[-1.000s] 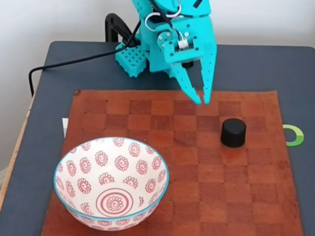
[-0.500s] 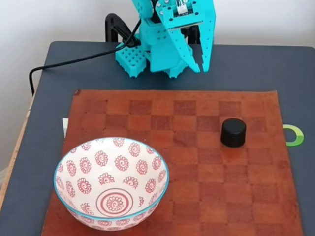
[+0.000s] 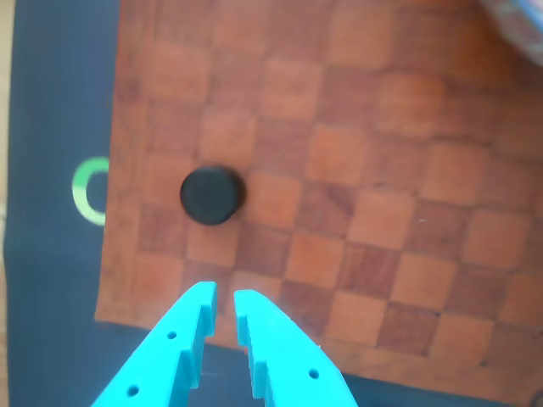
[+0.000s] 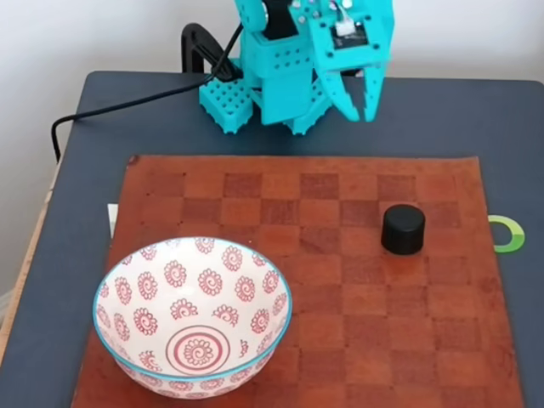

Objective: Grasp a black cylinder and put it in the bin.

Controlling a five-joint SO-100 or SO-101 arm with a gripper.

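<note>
- The black cylinder [image 4: 403,229] stands upright on the brown checkered mat [image 4: 306,340], toward the mat's right side in the fixed view, with bare squares all round it.
- A green ring mark [image 4: 508,235] lies on the dark table [image 4: 442,119] just past the mat's right edge, near the cylinder but apart from it.
- The bin [image 4: 192,318], a white bowl with red spirals and a blue rim, sits at the mat's lower left, well apart from the cylinder; open mat lies between them.
- The turquoise gripper [image 4: 357,112] hangs above the bare table behind the mat's far edge, its fingers a narrow gap apart and holding nothing.
- In the other view the fingertips [image 3: 200,298] hover over the mat's near edge, the cylinder [image 3: 211,195] ahead of them and untouched.
</note>
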